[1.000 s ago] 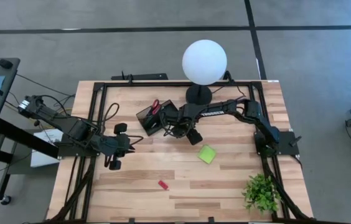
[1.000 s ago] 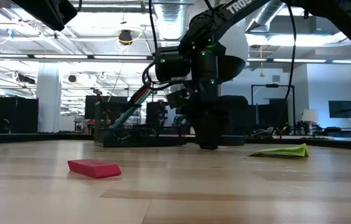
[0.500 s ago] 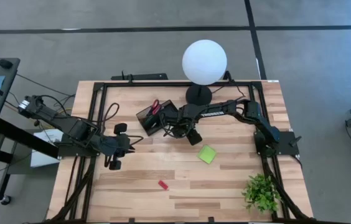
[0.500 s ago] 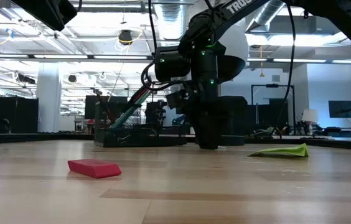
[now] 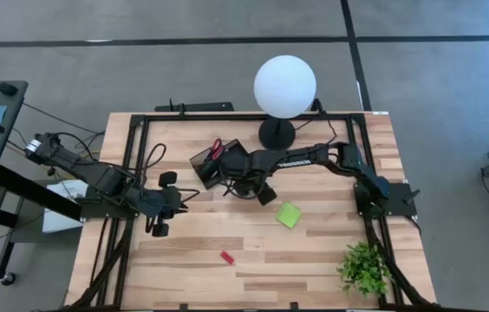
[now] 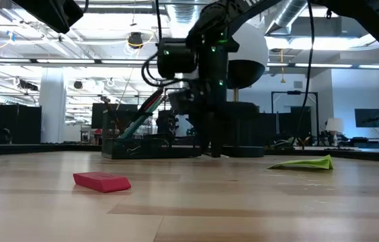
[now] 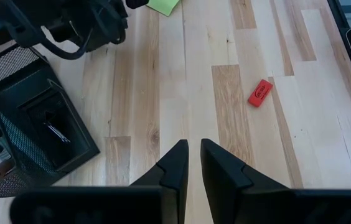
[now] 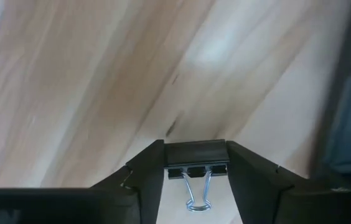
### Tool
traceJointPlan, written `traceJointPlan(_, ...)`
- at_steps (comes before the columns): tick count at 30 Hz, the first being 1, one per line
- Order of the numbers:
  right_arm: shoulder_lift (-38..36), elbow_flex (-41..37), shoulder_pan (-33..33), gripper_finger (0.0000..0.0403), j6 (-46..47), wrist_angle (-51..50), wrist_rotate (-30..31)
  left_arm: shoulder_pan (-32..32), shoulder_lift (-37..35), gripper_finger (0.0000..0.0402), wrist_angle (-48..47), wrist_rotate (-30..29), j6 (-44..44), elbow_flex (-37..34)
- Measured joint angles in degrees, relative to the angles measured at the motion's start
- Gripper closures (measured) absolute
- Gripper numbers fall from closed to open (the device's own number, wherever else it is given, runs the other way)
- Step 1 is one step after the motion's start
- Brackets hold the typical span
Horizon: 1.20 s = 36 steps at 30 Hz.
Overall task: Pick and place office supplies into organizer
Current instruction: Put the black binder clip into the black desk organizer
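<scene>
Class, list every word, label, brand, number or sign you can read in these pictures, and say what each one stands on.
No text can be read in any view.
tiny red piece: carries a dark marking, too small and blurred to read.
black clip in the right hand: no print shows.
sticky-note pad: blank.
organizer: no label shows.

From above, the right arm covers part of the organizer (image 5: 212,166), and the pens inside are too small to tell apart.
</scene>
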Motion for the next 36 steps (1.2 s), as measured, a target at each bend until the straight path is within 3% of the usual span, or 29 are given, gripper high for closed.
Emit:
traceJointPlan(6,0.0,3.0,0.8,0.0260,-1.4,1.9,0.0,0.0,0.0,0.0363,0.0,0.0,0.0,0.0)
traceJointPlan(11,-0.1,6.6,2.7,0.0242,-1.6,4.6,-0.2,0.0,0.0,0.0363,0.0,0.0,0.0,0.0)
traceJointPlan(16,-0.2,7.7,4.1,0.0236,-2.7,14.2,-0.1,0.0,0.0,0.0363,0.0,0.0,0.0,0.0)
traceJointPlan(23,0.4,7.8,4.1,0.0277,-2.7,25.7,-0.1,0.0,0.0,0.0363,0.0,0.0,0.0,0.0)
traceJointPlan(28,0.8,7.8,4.5,0.0295,-2.6,26.0,-0.2,0.0,0.0,0.0363,0.0,0.0,0.0,0.0)
traceJointPlan(36,0.8,6.7,5.7,0.0248,-0.9,22.1,-1.4,0.0,0.0,0.0363,0.0,0.0,0.0,0.0)
